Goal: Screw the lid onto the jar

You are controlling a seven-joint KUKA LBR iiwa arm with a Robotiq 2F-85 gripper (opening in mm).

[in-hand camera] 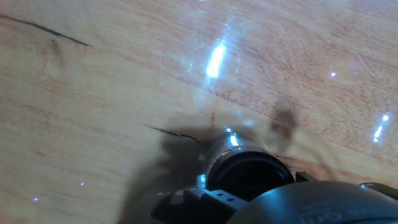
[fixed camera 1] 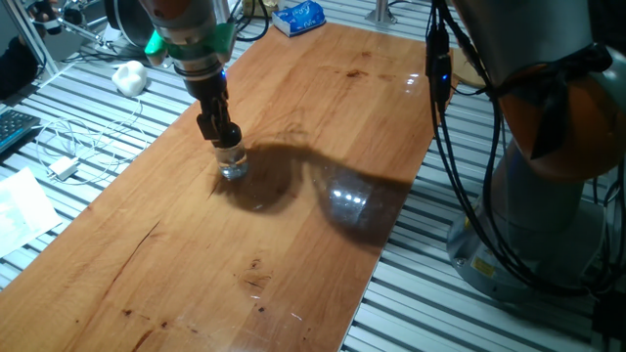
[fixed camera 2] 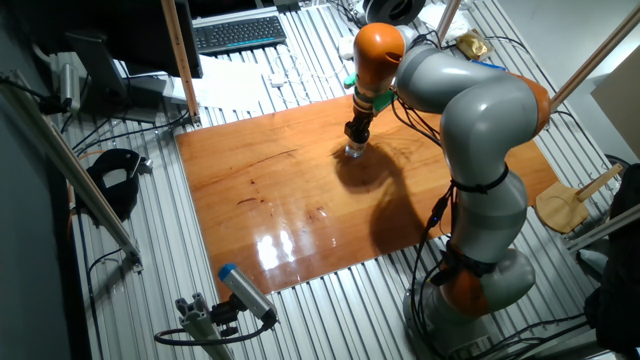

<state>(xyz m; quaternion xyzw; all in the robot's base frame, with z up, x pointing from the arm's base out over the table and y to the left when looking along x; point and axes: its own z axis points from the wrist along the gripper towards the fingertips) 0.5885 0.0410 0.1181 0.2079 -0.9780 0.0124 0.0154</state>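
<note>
The clear glass jar [fixed camera 1: 233, 166] stands upright on the wooden board [fixed camera 1: 293, 254], left of its middle. It also shows in the other fixed view [fixed camera 2: 354, 154] and, as bright glints, in the hand view [in-hand camera: 217, 151]. The black lid [fixed camera 1: 229, 148] sits on the jar's mouth; in the hand view it is a dark round shape [in-hand camera: 249, 176]. My gripper [fixed camera 1: 225, 139] points straight down directly over the jar, its black fingers part open around the lid. It also shows in the other fixed view [fixed camera 2: 355, 138]. The contact between lid and jar rim is hidden by the fingers.
A white lumpy object [fixed camera 1: 128, 76] and loose white cables [fixed camera 1: 68, 147] lie on the slatted table left of the board. A blue packet [fixed camera 1: 298, 18] lies at the board's far end. A keyboard [fixed camera 2: 238, 33] is left of the board. The arm's base [fixed camera 1: 548, 196] stands at the right.
</note>
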